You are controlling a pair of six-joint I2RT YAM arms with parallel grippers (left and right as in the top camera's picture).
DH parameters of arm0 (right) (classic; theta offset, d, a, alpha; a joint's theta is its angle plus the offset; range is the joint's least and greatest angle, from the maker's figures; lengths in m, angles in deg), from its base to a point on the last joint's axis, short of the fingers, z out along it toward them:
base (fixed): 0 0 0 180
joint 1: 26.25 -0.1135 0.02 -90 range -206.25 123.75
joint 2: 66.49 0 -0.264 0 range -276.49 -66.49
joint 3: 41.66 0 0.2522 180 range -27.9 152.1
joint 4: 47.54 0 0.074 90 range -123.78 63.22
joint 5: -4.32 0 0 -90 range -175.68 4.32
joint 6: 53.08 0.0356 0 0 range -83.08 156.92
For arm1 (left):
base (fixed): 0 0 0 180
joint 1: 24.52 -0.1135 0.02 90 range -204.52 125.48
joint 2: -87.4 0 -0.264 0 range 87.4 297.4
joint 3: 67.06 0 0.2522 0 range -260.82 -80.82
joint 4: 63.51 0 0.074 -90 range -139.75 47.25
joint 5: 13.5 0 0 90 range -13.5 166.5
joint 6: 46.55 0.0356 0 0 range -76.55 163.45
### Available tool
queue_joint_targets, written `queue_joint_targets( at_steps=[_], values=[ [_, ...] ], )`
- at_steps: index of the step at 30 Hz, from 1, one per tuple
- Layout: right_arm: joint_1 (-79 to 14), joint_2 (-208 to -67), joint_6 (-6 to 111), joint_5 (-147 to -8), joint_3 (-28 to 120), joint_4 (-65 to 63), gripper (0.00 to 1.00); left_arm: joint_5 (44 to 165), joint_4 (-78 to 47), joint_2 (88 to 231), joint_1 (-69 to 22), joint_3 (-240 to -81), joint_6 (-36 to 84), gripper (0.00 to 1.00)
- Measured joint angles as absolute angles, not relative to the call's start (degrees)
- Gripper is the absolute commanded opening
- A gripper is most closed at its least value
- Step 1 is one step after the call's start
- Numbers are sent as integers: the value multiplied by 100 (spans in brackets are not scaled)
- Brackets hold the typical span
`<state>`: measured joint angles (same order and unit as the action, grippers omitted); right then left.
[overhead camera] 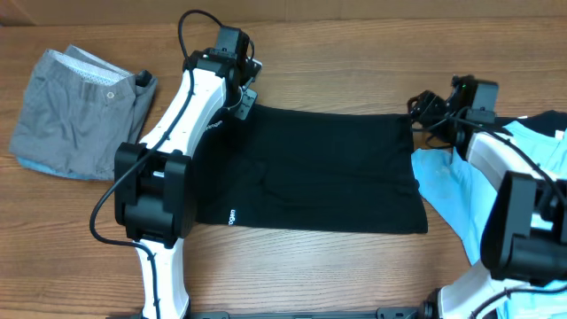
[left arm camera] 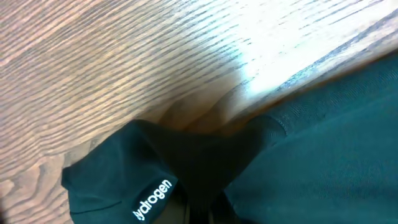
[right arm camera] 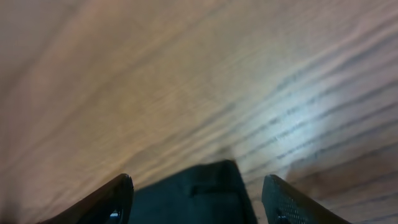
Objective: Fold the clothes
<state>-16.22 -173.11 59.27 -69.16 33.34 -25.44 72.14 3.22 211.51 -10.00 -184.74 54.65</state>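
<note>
The black garment [overhead camera: 319, 168] lies flat at mid-table, long axis running left to right. The right gripper [right arm camera: 198, 190] is spread, straddling its far right corner. The left gripper [overhead camera: 245, 97] sits at the far left corner, closed on the cloth.

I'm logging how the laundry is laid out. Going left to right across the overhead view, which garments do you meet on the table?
grey shorts, folded → black garment, spread flat → light blue garment
</note>
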Motion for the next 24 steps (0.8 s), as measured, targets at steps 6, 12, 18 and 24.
queue_joint_targets(
  at_steps=[6,12,18,24],
  values=[
    [-1863,-17779,5774,-6910,3334,-2579,69,7190,364,21151,-1000,-18474,5319,5],
    [-2226,-17945,5285,-6873,3460,-2680,56,7188,445,21151,-1000,-18474,5238,5],
    [-2344,-17996,5083,-7181,3498,-2610,34,7188,558,21151,-1000,-18474,5238,4],
    [-2263,-18013,5068,-7301,3502,-2593,11,7124,620,21151,-1004,-18474,5238,4]
  ],
)
